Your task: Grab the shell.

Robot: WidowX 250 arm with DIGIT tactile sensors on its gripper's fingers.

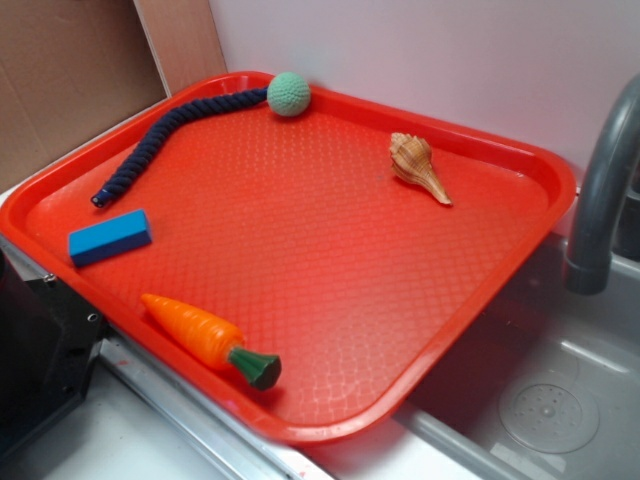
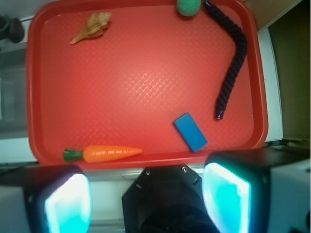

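The shell (image 1: 418,167) is tan and cream with ribbed whorls and lies on its side at the far right of the red tray (image 1: 330,250), its pointed tip aimed toward the sink. In the wrist view the shell (image 2: 92,26) sits in the upper left corner of the tray (image 2: 136,82). My gripper (image 2: 146,196) is open, its two cyan-lit pads (image 2: 68,204) wide apart. It hangs high over the tray's near edge, far from the shell, with nothing between its fingers. The exterior view does not show the gripper.
On the tray lie a toy carrot (image 1: 205,338), a blue block (image 1: 110,237), a dark blue rope (image 1: 170,135) and a green ball (image 1: 289,94). A grey faucet (image 1: 600,190) and sink (image 1: 560,400) are to the right. The black robot base (image 1: 40,350) stands at the left.
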